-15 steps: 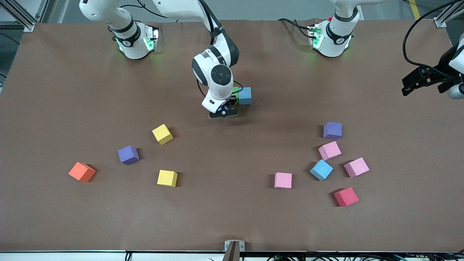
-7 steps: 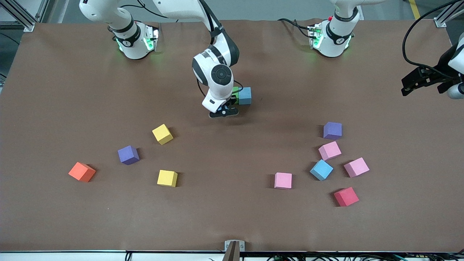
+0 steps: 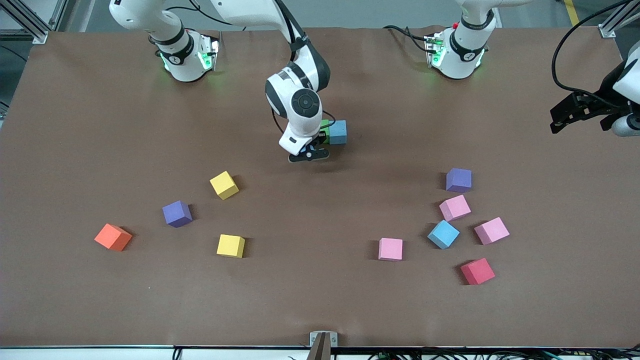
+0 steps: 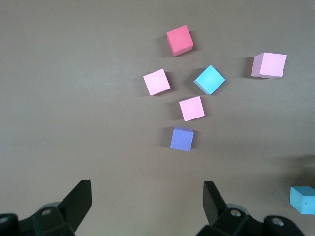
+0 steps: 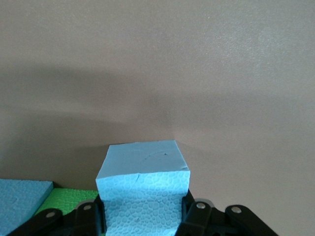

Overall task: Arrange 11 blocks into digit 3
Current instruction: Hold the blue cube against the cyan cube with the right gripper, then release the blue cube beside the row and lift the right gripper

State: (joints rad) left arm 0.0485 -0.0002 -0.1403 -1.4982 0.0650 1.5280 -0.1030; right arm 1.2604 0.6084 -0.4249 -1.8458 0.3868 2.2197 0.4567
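Right end effector [image 3: 309, 154] is clenched on a light blue block [image 5: 142, 189], low over the tabletop [image 3: 100, 125], right beside the green block [image 3: 324, 124] and blue block [image 3: 338, 132]. Left end effector [image 4: 147, 206] waits released.

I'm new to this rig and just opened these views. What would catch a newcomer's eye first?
The right tool, low over the middle of the table, is shut on a light blue foam cube, beside a green foam cube and a darker blue foam cube. Coloured foam cubes lie scattered nearer the front camera, with a cluster around a light blue foam cube toward the left arm's end. The left tool waits open above that end.
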